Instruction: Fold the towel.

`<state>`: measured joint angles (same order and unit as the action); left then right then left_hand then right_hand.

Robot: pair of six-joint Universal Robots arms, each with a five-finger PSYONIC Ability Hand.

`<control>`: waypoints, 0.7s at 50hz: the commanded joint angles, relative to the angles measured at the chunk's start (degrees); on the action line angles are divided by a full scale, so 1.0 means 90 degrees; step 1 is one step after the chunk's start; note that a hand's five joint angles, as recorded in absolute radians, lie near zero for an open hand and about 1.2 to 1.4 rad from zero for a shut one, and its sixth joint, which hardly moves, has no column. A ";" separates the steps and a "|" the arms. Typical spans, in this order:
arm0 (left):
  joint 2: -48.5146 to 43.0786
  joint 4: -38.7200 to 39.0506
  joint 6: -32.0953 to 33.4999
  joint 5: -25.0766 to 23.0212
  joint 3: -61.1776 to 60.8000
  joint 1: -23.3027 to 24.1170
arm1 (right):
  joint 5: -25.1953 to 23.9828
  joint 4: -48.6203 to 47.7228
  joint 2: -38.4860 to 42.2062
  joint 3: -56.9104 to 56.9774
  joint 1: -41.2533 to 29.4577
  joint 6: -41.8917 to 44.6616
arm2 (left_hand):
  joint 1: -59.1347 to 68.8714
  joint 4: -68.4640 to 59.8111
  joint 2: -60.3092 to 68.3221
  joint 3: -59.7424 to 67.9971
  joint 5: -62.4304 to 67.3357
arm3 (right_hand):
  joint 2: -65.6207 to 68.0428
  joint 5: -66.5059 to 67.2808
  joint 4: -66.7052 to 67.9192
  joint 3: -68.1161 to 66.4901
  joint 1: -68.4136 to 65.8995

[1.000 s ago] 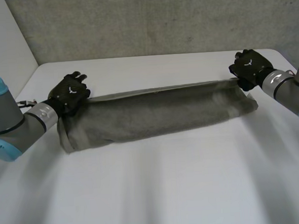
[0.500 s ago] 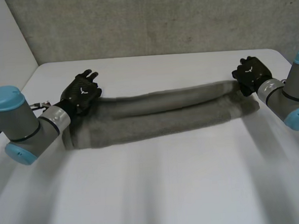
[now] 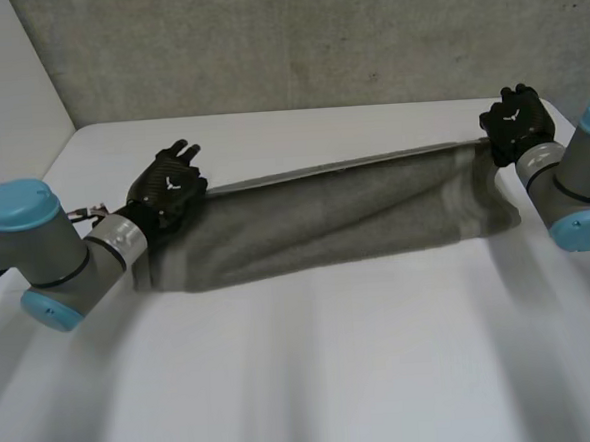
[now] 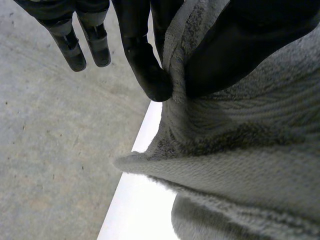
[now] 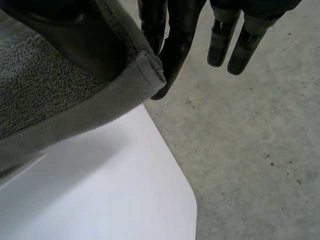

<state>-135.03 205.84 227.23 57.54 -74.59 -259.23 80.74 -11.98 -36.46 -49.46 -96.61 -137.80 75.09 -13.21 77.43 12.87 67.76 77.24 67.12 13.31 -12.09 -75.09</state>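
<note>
The left hand [image 3: 170, 189] and right hand [image 3: 515, 124] each pinch a far corner of the towel [image 3: 335, 219], thumb against finger. Since 0.5 s ago both have carried that edge farther, pulling it taut. The towel seemingly hangs doubled over the table [image 3: 315, 380], ready for laying.
</note>
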 commanded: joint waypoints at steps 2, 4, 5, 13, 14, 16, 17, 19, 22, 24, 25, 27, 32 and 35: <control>0.0510 -0.0019 -0.0052 -0.0016 -0.0413 0.0160 | -0.0455 -0.0007 -0.0939 -0.0794 0.0061 -0.0470 | 0.0286 0.0357 0.0026 -0.0319 -0.0010 | 0.0307 0.0320 -0.0368 0.0233 -0.0545; 0.0638 -0.0019 -0.0052 -0.0016 -0.0511 0.0180 | -0.0504 0.0003 -0.1135 -0.0891 0.0061 -0.0538 | 0.0286 0.0357 0.0026 -0.0319 -0.0010 | 0.0307 0.0320 -0.0368 0.0233 -0.0545; 0.0754 -0.0029 -0.0062 -0.0016 -0.0598 0.0209 | -0.0533 0.0013 -0.1289 -0.0998 0.0061 -0.0558 | 0.0305 0.0357 0.0045 -0.0319 0.0008 | 0.0307 0.0320 -0.0368 0.0233 -0.0545; 0.1535 -0.0078 -0.0519 -0.0045 -0.1204 0.0268 | -0.0573 0.0217 -0.2295 -0.1896 0.0177 -0.0529 | 0.0286 0.0357 0.0026 -0.0319 -0.0010 | 0.0307 0.0320 -0.0368 0.0233 -0.0545; 0.1537 -0.0078 -0.0521 -0.0045 -0.1205 0.0268 | -0.0573 0.0218 -0.2297 -0.1897 0.0178 -0.0529 | 0.0286 0.0357 0.0026 -0.0319 -0.0010 | 0.0307 0.0320 -0.0368 0.0233 -0.0545; 0.1722 -0.0088 -0.0706 -0.0055 -0.1361 0.0238 | -0.0582 0.0306 -0.2443 -0.2034 0.0227 -0.0519 | 0.0286 0.0357 0.0026 -0.0319 -0.0010 | 0.0307 0.0320 -0.0368 0.0233 -0.0545; 0.1838 -0.0088 -0.0823 -0.0074 -0.1458 0.0219 | -0.0621 0.0402 -0.2550 -0.2140 0.0275 -0.0519 | 0.0268 0.0357 0.0008 -0.0319 -0.0029 | 0.0307 0.0320 -0.0368 0.0233 -0.0545; 0.1898 -0.0088 -0.0853 -0.0084 -0.1527 0.0209 | -0.0680 0.0511 -0.2609 -0.2210 0.0324 -0.0509 | 0.0230 0.0357 -0.0030 -0.0319 -0.0066 | 0.0307 0.0320 -0.0368 0.0233 -0.0545; 0.1908 -0.0088 -0.0853 -0.0094 -0.1547 0.0190 | -0.0846 0.0754 -0.2580 -0.2181 0.0422 -0.0431 | 0.0174 0.0357 -0.0086 -0.0319 -0.0122 | 0.0307 0.0320 -0.0368 0.0233 -0.0545; 0.1850 -0.0078 -0.0843 -0.0094 -0.1459 0.0131 | -0.0865 0.0784 -0.2512 -0.2122 0.0432 -0.0334 | 0.0063 0.0357 -0.0198 -0.0319 -0.0234 | 0.0307 0.0320 -0.0368 0.0233 -0.0545; 0.1849 -0.0078 -0.0843 -0.0094 -0.1459 0.0131 | -0.0866 0.0784 -0.2512 -0.2122 0.0432 -0.0333 | 0.0062 0.0357 -0.0198 -0.0319 -0.0235 | 0.0307 0.0320 -0.0368 0.0233 -0.0545; 0.1684 -0.0010 -0.0824 -0.0104 -0.1362 0.0082 | -0.0856 0.0736 -0.2347 -0.2015 0.0441 -0.0090 | 0.0044 0.0357 -0.0217 -0.0319 -0.0253 | 0.0307 0.0320 -0.0368 0.0233 -0.0545; 0.1197 -0.0010 -0.0824 -0.0046 -0.1011 0.0082 | -0.0866 0.0735 -0.1859 -0.1606 0.0393 0.0116 | -0.0087 0.0357 -0.0347 -0.0319 -0.0383 | 0.0307 0.0320 -0.0368 0.0233 -0.0545; 0.0933 0.0029 -0.0824 -0.0045 -0.0815 0.0082 | -0.0856 0.0638 -0.1537 -0.1371 0.0364 0.0106 | -0.0162 0.0357 -0.0422 -0.0319 -0.0459 | 0.0307 0.0320 -0.0368 0.0233 -0.0545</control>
<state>-122.12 205.70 219.72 56.83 -85.24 -258.47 72.94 -5.15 -55.49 -65.84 -92.79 -137.67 74.95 -13.21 75.06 12.87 64.99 77.24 67.13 13.31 -12.09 -75.38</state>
